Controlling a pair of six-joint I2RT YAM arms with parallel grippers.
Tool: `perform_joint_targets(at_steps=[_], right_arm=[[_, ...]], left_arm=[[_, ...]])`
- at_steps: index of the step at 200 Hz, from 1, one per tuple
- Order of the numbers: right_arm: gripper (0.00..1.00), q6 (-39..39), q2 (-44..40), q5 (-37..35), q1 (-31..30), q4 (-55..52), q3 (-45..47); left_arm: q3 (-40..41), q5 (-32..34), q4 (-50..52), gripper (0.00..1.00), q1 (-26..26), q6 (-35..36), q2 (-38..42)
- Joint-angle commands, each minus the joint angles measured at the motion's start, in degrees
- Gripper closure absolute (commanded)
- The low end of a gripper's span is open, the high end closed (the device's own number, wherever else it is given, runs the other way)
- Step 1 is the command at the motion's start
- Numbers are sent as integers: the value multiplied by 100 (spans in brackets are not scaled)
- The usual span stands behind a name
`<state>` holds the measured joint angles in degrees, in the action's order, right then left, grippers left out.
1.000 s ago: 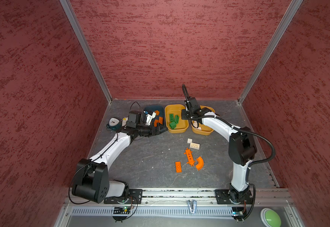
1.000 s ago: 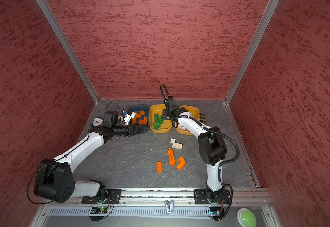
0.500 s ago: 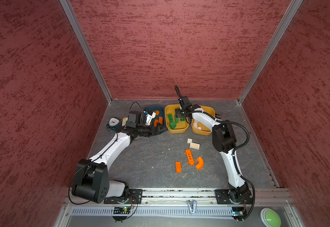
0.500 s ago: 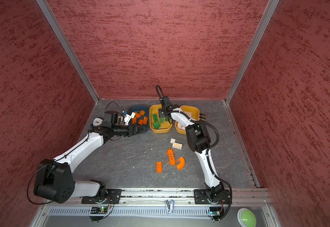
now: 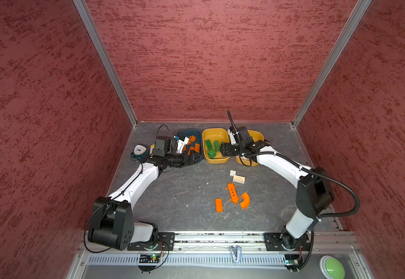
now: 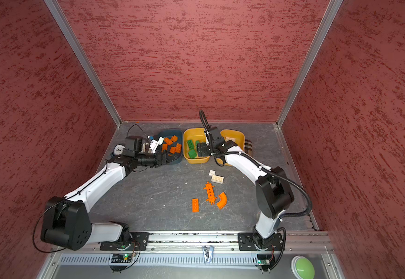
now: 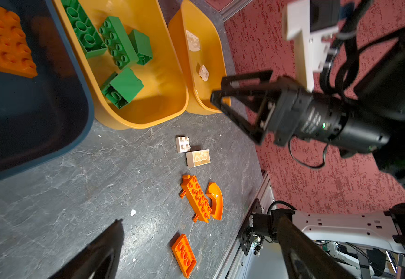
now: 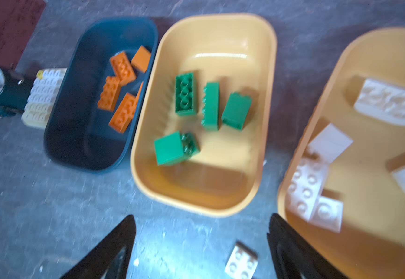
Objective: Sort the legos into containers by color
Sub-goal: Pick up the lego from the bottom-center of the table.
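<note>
My right claw (image 8: 201,215) spread, pinching nothing, by the rim of the middle yellow tub (image 8: 220,188); I'd lift clear, then square over the cream brick (image 5: 239,179) just right of frame centre

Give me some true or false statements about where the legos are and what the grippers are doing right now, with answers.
1. The middle yellow tub holds only green bricks. True.
2. The teal tub holds white bricks. False: it holds orange bricks.
3. Three orange pieces lie loose on the table: a flat brick, a long piece and a curved arc. True.
4. The right gripper is clamped on a brick. False: it is open with nothing between its jaws.
5. Every cream brick is already in a tub. False: two cream bricks lie on the table.
</note>
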<state>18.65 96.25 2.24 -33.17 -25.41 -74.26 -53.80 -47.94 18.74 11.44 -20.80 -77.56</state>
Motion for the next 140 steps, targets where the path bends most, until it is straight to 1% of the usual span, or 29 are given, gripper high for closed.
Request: perform_joint_targets(at_steps=[1,21,57,73,112,127,140], right_arm=[[12,441,-347,185,-417,209,695],[12,727,-562,100,-860,264,1142],[13,1539,-737,-29,-1591,410,1654],[13,1739,-709,-119,-1895,441,1809],[19,1872,-378,-315,-2237,218,1842],[22,2067,-255,-475,-2345,2,1780],[23,2265,-159,-581,-2486,-109,1799]], left_arm=[[-166,-36,79,1,-79,136,30],[-144,-40,124,1,-129,141,56],[-97,-3,331,1,-210,162,199],[-26,-2,403,1,-278,188,304],[146,-48,484,1,-453,221,467],[198,-57,516,1,-478,237,517],[258,-66,512,1,-504,248,557]])
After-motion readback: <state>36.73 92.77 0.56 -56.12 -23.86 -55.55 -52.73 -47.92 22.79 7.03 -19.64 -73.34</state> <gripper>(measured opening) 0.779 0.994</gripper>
